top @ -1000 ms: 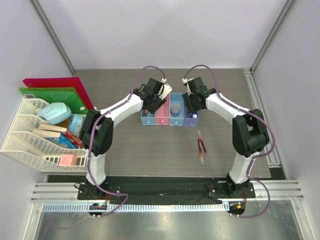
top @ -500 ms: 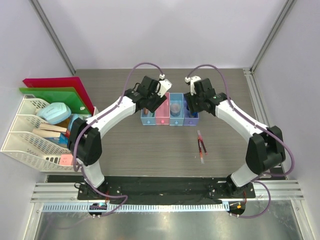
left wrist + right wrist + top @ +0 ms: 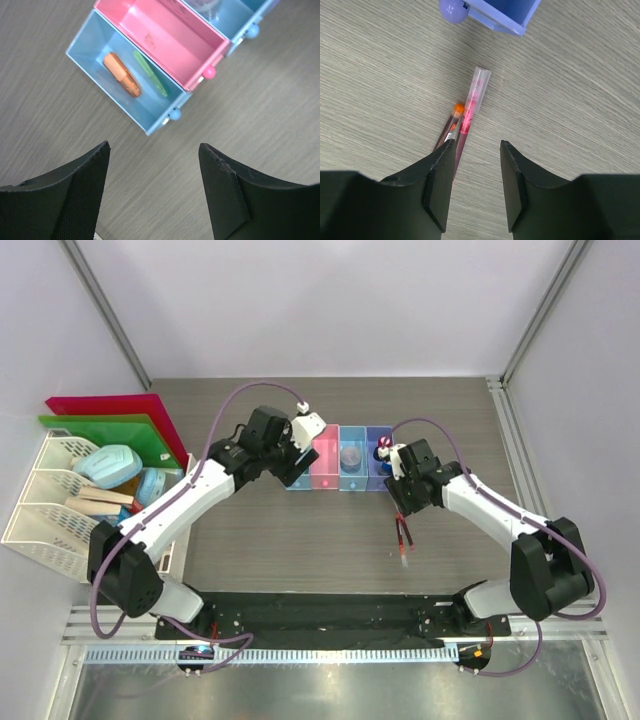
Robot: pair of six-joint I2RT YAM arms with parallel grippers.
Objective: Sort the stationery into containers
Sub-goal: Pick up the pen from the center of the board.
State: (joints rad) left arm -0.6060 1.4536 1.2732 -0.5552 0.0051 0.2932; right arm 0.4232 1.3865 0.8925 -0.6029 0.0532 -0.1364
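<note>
The four joined boxes (image 3: 338, 472) stand in a row at mid-table: light blue, pink, light blue, purple. My left gripper (image 3: 154, 147) is open and empty, hovering just in front of the left light blue box (image 3: 107, 92). That box holds the orange marker (image 3: 121, 75) and the green eraser (image 3: 150, 74). The pink box (image 3: 165, 37) looks empty. My right gripper (image 3: 477, 145) is open and empty, low over two thin red pens (image 3: 469, 107) that lie side by side on the table. Its left finger is over their near ends. The purple box (image 3: 507, 12) is just beyond them.
White mesh trays (image 3: 45, 530) holding pale blue objects and a pink block stand at the left edge. Red and green folders (image 3: 120, 425) lean behind them. From above, the left gripper (image 3: 291, 466) and right gripper (image 3: 405, 504) are on either side of the boxes' front. The pens (image 3: 403, 538) lie right of centre.
Both arms have drawn back from over the boxes. The left gripper moved left and nearer. The right gripper moved from the purple box down to the pens.
</note>
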